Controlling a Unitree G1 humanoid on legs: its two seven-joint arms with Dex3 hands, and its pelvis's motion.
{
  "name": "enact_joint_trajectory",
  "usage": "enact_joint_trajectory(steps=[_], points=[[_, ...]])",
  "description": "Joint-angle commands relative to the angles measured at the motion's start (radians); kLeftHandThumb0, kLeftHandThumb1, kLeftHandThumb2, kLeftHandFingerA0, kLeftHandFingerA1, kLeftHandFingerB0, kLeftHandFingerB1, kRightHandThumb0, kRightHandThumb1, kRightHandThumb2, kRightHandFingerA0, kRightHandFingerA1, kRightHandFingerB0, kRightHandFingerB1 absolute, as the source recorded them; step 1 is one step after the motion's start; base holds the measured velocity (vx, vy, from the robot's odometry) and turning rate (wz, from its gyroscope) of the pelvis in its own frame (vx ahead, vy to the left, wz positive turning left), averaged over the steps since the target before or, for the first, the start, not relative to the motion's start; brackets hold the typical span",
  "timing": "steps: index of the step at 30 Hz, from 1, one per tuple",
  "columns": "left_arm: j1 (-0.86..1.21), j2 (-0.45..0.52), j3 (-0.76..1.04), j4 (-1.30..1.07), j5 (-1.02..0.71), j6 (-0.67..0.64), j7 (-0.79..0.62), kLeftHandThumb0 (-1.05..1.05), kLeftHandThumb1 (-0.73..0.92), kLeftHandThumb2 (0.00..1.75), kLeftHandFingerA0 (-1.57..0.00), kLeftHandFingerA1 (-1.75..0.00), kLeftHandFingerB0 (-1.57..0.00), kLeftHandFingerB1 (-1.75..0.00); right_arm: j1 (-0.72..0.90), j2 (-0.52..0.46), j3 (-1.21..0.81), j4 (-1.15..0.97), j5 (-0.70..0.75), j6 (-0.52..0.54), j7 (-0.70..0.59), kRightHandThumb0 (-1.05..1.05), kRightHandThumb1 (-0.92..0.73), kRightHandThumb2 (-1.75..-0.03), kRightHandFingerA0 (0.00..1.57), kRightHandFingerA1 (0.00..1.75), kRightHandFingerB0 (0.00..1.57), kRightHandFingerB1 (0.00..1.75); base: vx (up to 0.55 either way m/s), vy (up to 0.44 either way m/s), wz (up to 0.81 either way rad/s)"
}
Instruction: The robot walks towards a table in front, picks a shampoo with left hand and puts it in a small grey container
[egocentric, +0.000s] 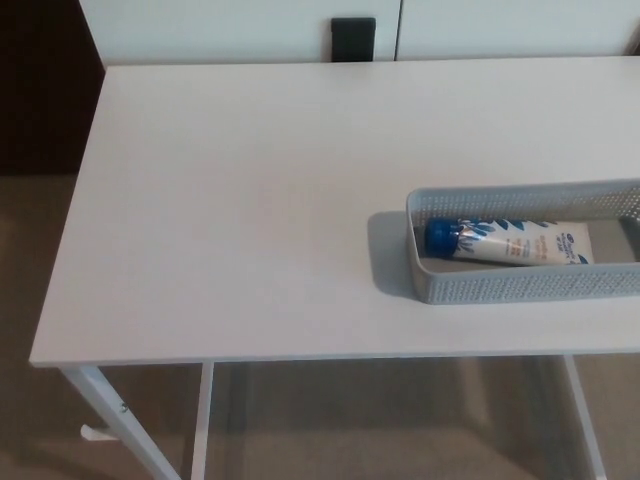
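- We looked down on a white worktop (250, 220) that filled most of the head view.
- A small grey mesh container (520, 286) stood on its right part, near the front edge, and ran out of the picture on the right.
- The shampoo (525, 244), a white tube, lay flat inside that container, its blue cap (441, 236) towards the left end wall.
- Neither our left hand nor our right hand was in view, so we could not tell their state.
- A black object (353, 38) sat beyond the far edge, against a white panel (200, 25).
- White legs (112, 408) stood on a beige floor (40, 250).
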Motion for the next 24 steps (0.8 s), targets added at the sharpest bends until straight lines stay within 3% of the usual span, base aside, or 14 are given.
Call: enact_joint_trajectory(steps=[1,4,5,6,7,9,11,15,16,18,19,20,24], points=[[-0.160,0.032,0.078,0.731,0.030,-0.288,0.233,-0.49,0.65,0.59,-0.26,-0.37,-0.27,-0.32,0.057,-0.011,-0.002,0.028,0.001,0.006,0.014,-0.32,-0.73,-0.61,0.70,0.52,0.56,0.43,0.00,0.000,0.00],[-0.317,0.031,0.039,0.941,0.089,-0.266,0.379,-0.50,0.67,0.60,-0.26,-0.38,-0.24,-0.33,0.061,-0.018,-0.007,0.025,0.006,-0.001,0.016,-0.33,-0.74,-0.62,0.70,0.52,0.57,0.44,0.00,0.000,0.00],[-0.373,0.037,0.023,1.013,0.106,-0.257,0.415,-0.51,0.55,0.89,-0.50,-0.69,-0.38,-0.55,0.058,-0.019,-0.007,0.022,0.007,-0.003,0.019,-0.34,-0.75,-0.62,0.70,0.51,0.57,0.43,0.00,0.000,0.00],[-0.405,0.041,0.014,1.046,0.115,-0.241,0.435,-0.51,0.55,0.89,-0.50,-0.69,-0.38,-0.55,0.055,-0.016,-0.008,0.023,0.008,-0.001,0.019,-0.34,-0.75,-0.62,0.70,0.51,0.57,0.43,0.00,0.000,0.00],[-0.430,0.045,0.004,1.075,0.126,-0.232,0.452,-0.50,0.69,0.60,-0.55,-0.60,-0.49,-0.43,0.051,-0.014,-0.006,0.023,0.006,0.001,0.019,-0.34,-0.75,-0.62,0.69,0.50,0.55,0.42,0.00,0.000,0.00],[-0.479,0.057,-0.041,1.118,0.172,-0.215,0.491,-0.50,0.70,0.61,-0.51,-0.53,-0.48,-0.43,0.037,-0.010,-0.009,0.029,0.007,0.007,0.017,-0.33,-0.75,-0.62,0.69,0.49,0.54,0.42,0.00,0.000,0.00],[-0.541,0.023,-0.037,1.184,0.173,-0.215,0.595,-0.48,0.65,0.60,-0.61,-0.50,-0.62,-0.45,0.025,-0.006,-0.009,0.037,0.005,0.014,0.009,-0.34,-0.72,-0.61,0.70,0.50,0.55,0.42,0.00,0.000,0.00],[-0.574,0.017,-0.046,1.234,0.168,-0.241,0.633,-0.48,0.65,0.60,-0.61,-0.50,-0.62,-0.45,0.015,-0.006,-0.012,0.040,0.006,0.014,0.009,-0.34,-0.72,-0.61,0.70,0.50,0.55,0.42,0.00,0.000,0.00],[-0.562,-0.029,-0.020,1.239,0.149,-0.290,0.718,-0.60,0.77,0.63,-0.56,-0.46,-0.53,-0.42,0.015,0.005,-0.001,0.036,-0.002,0.014,0.008,-0.34,-0.74,-0.61,0.70,0.51,0.54,0.42,0.00,0.000,0.00],[-0.563,-0.047,-0.012,1.257,0.139,-0.319,0.759,-0.60,0.77,0.63,-0.56,-0.46,-0.53,-0.42,0.015,0.010,0.004,0.035,-0.006,0.014,0.007,-0.34,-0.74,-0.61,0.70,0.51,0.54,0.42,0.00,0.000,0.00],[-0.547,-0.059,-0.021,1.264,0.143,-0.340,0.770,-0.67,0.80,0.66,-0.39,-0.44,-0.34,-0.37,0.022,0.008,0.000,0.027,0.001,0.005,0.009,-0.33,-0.75,-0.62,0.67,0.51,0.54,0.42,0.00,0.000,0.00],[-0.539,-0.054,-0.034,1.274,0.153,-0.367,0.762,-0.66,0.81,0.65,-0.47,-0.40,-0.42,-0.37,0.020,0.009,-0.004,0.025,0.005,0.003,0.013,-0.33,-0.73,-0.61,0.69,0.51,0.56,0.43,0.00,0.000,0.00],[-0.562,-0.017,-0.086,1.323,0.189,-0.410,0.736,-0.66,0.82,0.65,-0.46,-0.39,-0.40,-0.35,0.008,0.011,-0.006,0.024,0.008,0.005,0.019,-0.33,-0.74,-0.62,0.68,0.50,0.55,0.42,0.00,0.000,0.00]])
